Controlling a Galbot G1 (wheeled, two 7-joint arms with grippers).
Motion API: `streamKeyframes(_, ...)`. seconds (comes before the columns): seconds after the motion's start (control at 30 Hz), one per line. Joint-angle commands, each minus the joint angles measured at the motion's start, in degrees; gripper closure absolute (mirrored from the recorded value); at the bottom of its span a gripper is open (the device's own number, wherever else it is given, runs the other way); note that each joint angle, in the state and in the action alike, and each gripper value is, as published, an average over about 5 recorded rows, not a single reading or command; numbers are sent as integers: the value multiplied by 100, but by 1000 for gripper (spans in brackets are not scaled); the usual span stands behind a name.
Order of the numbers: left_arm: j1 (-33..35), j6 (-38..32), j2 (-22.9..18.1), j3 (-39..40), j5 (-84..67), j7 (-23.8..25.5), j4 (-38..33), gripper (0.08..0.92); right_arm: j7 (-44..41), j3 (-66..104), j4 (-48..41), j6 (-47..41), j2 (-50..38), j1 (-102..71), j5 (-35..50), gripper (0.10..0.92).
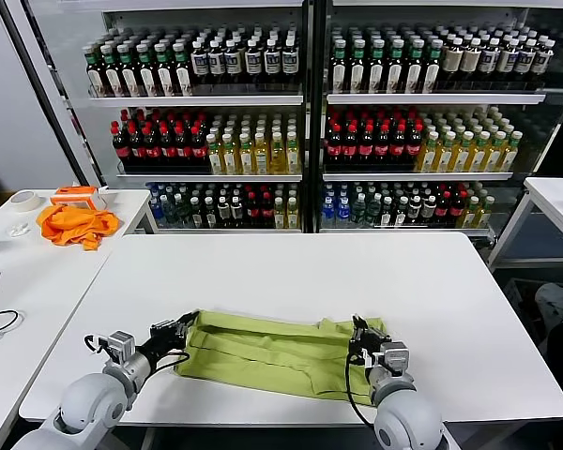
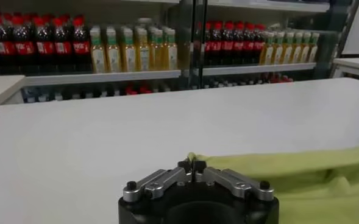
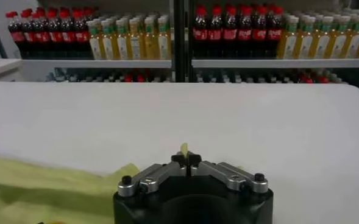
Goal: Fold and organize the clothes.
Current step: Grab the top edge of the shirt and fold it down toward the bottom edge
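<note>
Counter (image 1: 291,272): white, wide, with a folded lime-green T-shirt (image 1: 272,352) lying along its near edge.
Left gripper (image 1: 181,327): at the shirt's left end, fingers (image 2: 185,165) pinched tight on the green fabric.
Right gripper (image 1: 359,336): at the shirt's right end, fingers (image 3: 180,159) clamped together with a sliver of green cloth caught between them.
Side counter (image 1: 28,281): to the left, carrying a crumpled orange cloth (image 1: 75,225) and a tape roll (image 1: 22,200).
Far wall: glass-fronted shelves (image 1: 300,112) packed with bottles.
</note>
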Motion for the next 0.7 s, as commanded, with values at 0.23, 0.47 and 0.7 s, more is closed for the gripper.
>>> streamKeyframes(0.23,181,125,-21,-43,63,-45,-190,914,-28,-33,211,16,-9,-289,-262,912)
streamKeyframes(0.47,218,313,-25,-120,351,-86,-115,880,24,-58,282,35,-35,-499,-569,872)
streamKeyframes(0.7,245,266,-24,-363,-5,-187,-260,690,-7,85,806,-9,-161,-960,-568,674)
